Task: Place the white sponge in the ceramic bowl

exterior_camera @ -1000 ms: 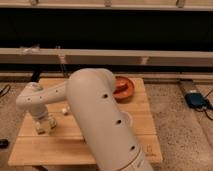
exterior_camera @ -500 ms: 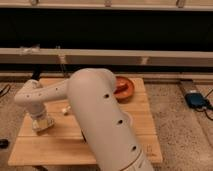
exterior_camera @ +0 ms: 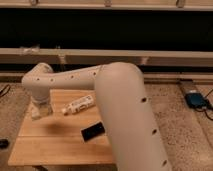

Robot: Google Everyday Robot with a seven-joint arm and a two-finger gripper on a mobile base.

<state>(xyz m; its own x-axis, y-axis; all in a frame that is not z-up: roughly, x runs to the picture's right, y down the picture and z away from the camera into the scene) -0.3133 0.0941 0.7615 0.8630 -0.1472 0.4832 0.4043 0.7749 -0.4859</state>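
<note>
Camera view: gripper left (bottle revealed)

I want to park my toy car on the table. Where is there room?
The table has bare wood at its front left, between the gripper behind and the black rectangle to the right. The middle is crowded by the white bottle. The arm hides the right side.
</note>
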